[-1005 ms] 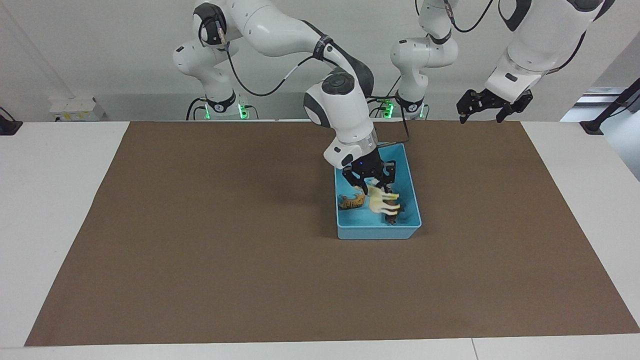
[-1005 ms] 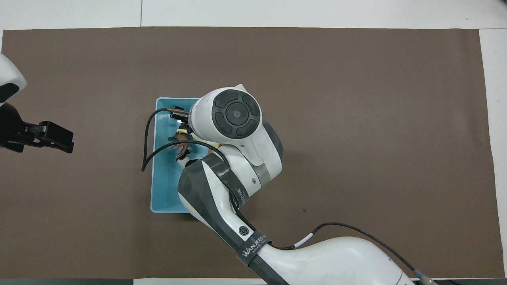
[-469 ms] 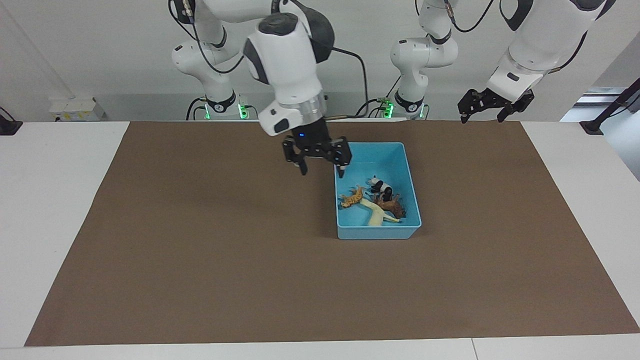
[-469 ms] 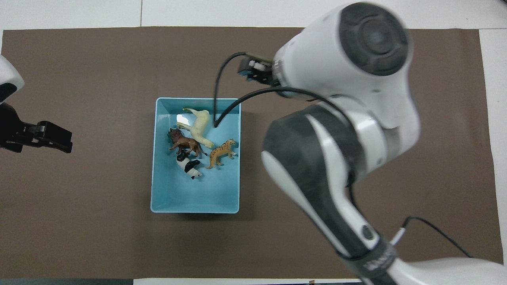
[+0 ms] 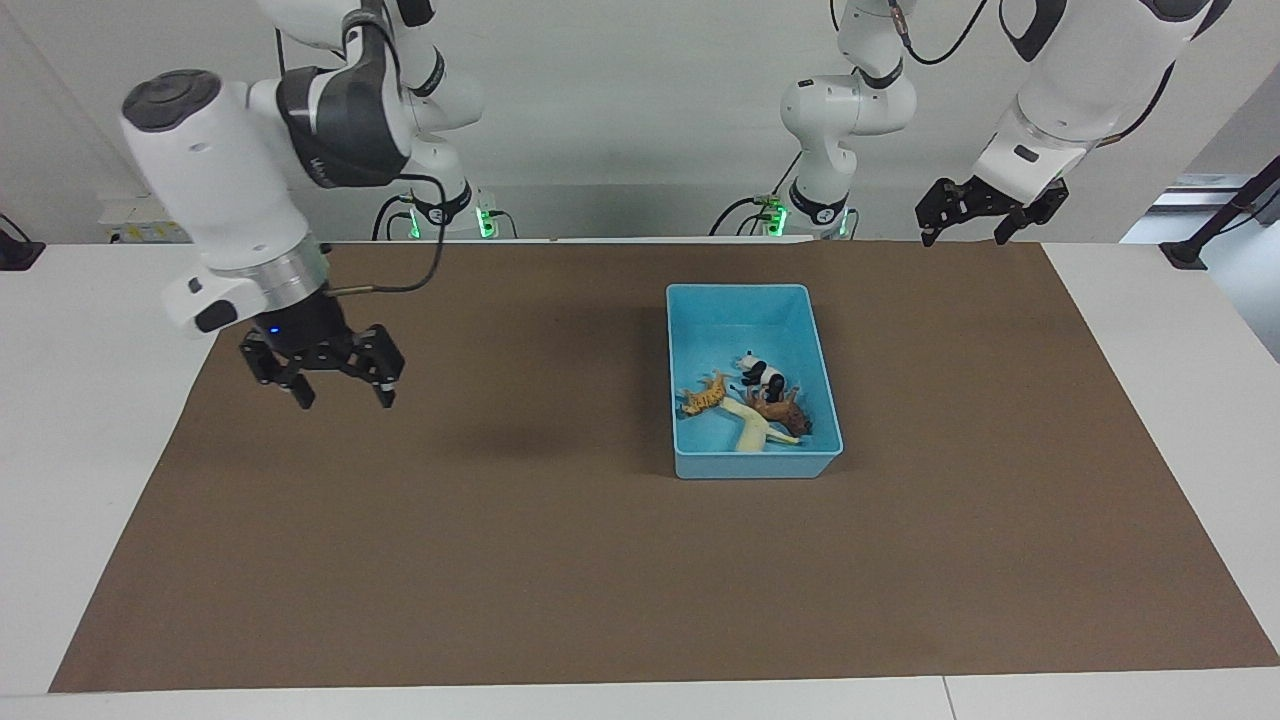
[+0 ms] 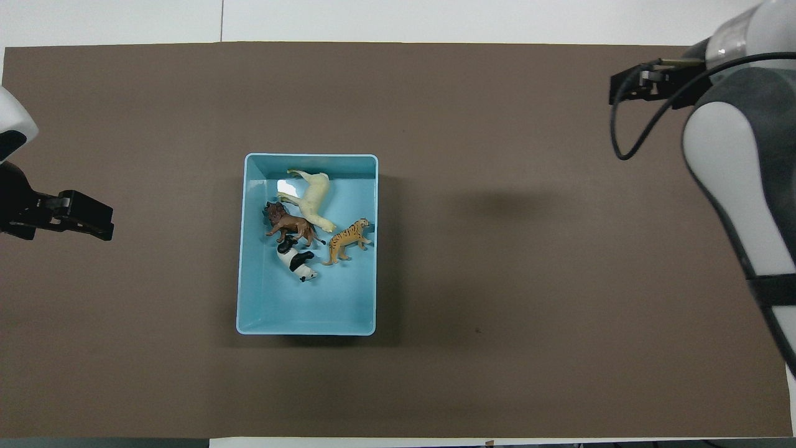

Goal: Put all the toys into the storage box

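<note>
Right gripper (image 5: 341,386): fingers (image 5: 302,397) spread apart, nothing between them, pointing down. It hangs in the air over the brown mat (image 5: 560,560) at the right arm's end of the worktop (image 5: 90,330), well apart from the storage box (image 5: 826,400). In the overhead view the gripper and its cable show toward the edge of the frame, beside the white arm.

Left gripper (image 5: 966,232): fingers (image 5: 927,235) apart, empty, raised over the mat's edge at the left arm's end of the worktop, about midway between the mat's near and far edges. This arm waits. Overhead view shows the same gripper (image 6: 87,221) as a dark shape at the frame's edge, well apart from the box.

Storage box (image 6: 247,249): light blue, on the mat, between the two grippers and closer to the left one. All four toys lie inside it, clustered in the half farther from the robots.
- Horse (image 6: 313,198), cream-white, on its side, farthest from the robots, near the box's end wall.
- Lion (image 6: 291,226), brown, just beside the horse, touching it.
- Panda (image 6: 297,262), black and white, touching the lion, nearest the robots of the four.
- Tiger (image 6: 348,238), orange striped, beside the lion, toward the right arm's side wall of the box.

No toy on the mat outside the box.
</note>
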### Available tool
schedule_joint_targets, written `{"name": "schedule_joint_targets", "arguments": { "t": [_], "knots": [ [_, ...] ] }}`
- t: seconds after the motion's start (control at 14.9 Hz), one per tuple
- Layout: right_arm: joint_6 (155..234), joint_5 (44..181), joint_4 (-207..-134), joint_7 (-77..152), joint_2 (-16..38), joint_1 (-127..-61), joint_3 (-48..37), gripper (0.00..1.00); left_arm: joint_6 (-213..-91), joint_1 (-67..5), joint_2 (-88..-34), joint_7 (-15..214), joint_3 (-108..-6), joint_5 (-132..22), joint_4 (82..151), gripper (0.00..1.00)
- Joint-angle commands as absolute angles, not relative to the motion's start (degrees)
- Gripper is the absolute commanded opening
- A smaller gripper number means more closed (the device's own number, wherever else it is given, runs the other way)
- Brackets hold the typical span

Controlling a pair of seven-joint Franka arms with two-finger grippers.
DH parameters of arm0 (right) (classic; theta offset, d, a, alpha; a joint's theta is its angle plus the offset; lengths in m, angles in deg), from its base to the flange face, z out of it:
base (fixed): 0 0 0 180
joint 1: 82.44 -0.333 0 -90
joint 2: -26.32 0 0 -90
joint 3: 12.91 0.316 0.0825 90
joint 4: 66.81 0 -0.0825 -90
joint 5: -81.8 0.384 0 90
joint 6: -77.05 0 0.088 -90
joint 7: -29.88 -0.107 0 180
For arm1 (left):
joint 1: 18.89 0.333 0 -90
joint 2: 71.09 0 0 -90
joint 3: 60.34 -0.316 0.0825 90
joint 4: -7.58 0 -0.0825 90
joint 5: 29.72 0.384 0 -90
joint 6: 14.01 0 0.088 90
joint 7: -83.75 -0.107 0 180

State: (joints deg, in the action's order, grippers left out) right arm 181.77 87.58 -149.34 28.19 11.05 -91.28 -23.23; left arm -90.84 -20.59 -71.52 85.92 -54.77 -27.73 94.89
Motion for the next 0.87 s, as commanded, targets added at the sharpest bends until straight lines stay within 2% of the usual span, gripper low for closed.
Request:
{"name": "schedule_joint_targets", "arguments": {
  "t": [0.0, 0.13, 0.27, 0.4, 0.54, 0.8],
  "knots": [
    [175.16, 86.28, -152.33, 33.81, 15.07, -85.54, -22.05, 1.00, -90.56, -20.21, -72.85, 85.69, -54.81, -28.40, 96.18, 1.00],
    [170.15, 85.93, -153.46, 37.42, 18.22, -83.33, -22.05, 1.00, -90.56, -20.21, -72.85, 85.69, -54.81, -28.40, 96.18, 1.00],
    [168.46, 84.09, -158.10, 37.70, 24.36, -82.97, -22.05, 1.00, -90.56, -20.21, -72.85, 85.69, -54.81, -28.40, 96.18, 1.00],
    [165.66, 83.03, -159.97, 37.26, 28.24, -82.89, -22.05, 1.00, -90.56, -20.21, -72.85, 85.69, -54.81, -28.40, 96.18, 1.00],
    [161.61, 81.81, -159.71, 35.95, 29.48, -82.53, -21.97, 1.00, -90.56, -20.21, -72.85, 85.69, -54.81, -28.40, 96.18, 1.00],
    [163.53, 76.35, -158.39, 36.64, 29.14, -82.27, -21.17, 1.00, -90.56, -20.21, -72.85, 85.69, -54.81, -28.40, 96.18, 1.00]
  ]
}}
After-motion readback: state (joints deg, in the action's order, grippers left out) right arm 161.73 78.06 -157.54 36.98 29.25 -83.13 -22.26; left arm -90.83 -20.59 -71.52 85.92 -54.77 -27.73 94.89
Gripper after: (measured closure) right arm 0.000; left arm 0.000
